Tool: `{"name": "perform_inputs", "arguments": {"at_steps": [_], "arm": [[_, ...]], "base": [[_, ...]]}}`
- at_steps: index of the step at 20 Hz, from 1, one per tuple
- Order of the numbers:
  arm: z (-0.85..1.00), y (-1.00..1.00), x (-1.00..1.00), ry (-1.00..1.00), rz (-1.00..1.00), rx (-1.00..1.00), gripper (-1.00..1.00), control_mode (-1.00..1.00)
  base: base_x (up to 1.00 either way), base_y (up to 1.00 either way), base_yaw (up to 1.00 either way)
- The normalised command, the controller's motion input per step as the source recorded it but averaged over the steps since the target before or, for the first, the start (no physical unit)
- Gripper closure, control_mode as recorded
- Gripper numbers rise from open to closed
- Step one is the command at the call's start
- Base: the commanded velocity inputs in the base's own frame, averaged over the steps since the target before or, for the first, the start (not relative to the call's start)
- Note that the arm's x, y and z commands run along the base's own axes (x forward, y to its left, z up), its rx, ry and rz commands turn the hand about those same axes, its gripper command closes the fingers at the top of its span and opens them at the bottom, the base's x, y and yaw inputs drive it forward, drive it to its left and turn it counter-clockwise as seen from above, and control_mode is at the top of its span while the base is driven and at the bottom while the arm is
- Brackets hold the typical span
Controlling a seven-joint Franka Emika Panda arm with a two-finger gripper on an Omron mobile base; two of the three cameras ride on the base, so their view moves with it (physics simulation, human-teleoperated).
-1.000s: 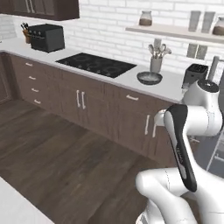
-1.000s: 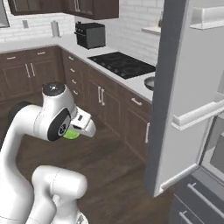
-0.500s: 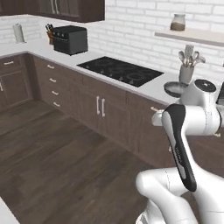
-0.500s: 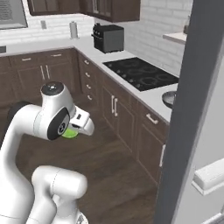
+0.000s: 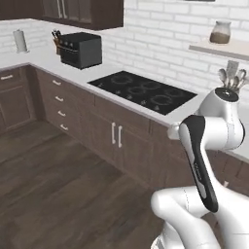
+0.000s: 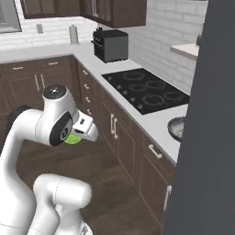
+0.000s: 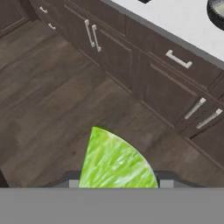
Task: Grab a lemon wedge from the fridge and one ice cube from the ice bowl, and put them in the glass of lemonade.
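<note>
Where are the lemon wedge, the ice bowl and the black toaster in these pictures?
lemon wedge [image 7: 116, 164]: hand view, middle of its green face, at the gripper.
ice bowl [image 6: 176, 128]: right base view, its visible rim, beside the fridge door.
black toaster [image 5: 81, 50]: left base view, its front face.

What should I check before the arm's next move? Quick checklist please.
1. Lemon wedge in pincer: ok, green wedge sits between the tips in the hand view.
2. Wedge visible at the hand from the base: ok.
3. Ice bowl located on the counter: ok, at the frame edge.
4. Glass of lemonade located: cannot tell.
5. Fridge door shut: not ok, it stands open close to the right base camera.
6. Ice cube collected: not ok, the pincer carries the wedge alone.
</note>
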Motion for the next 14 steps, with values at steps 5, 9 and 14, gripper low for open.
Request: {"name": "perform_inputs", "arguments": {"at_steps": [5,9,14], "arm": [[0.00,0.00,0.00,0.00,0.00,0.00,1.00,1.00],[0.00,0.00,0.00,0.00,0.00,0.00,1.00,1.00],[0.00,0.00,0.00,0.00,0.00,0.00,1.00,1.00]], "base": [[0.95,0.00,-0.48],[0.30,0.01,-0.90],[0.04,0.00,-0.98]]}}
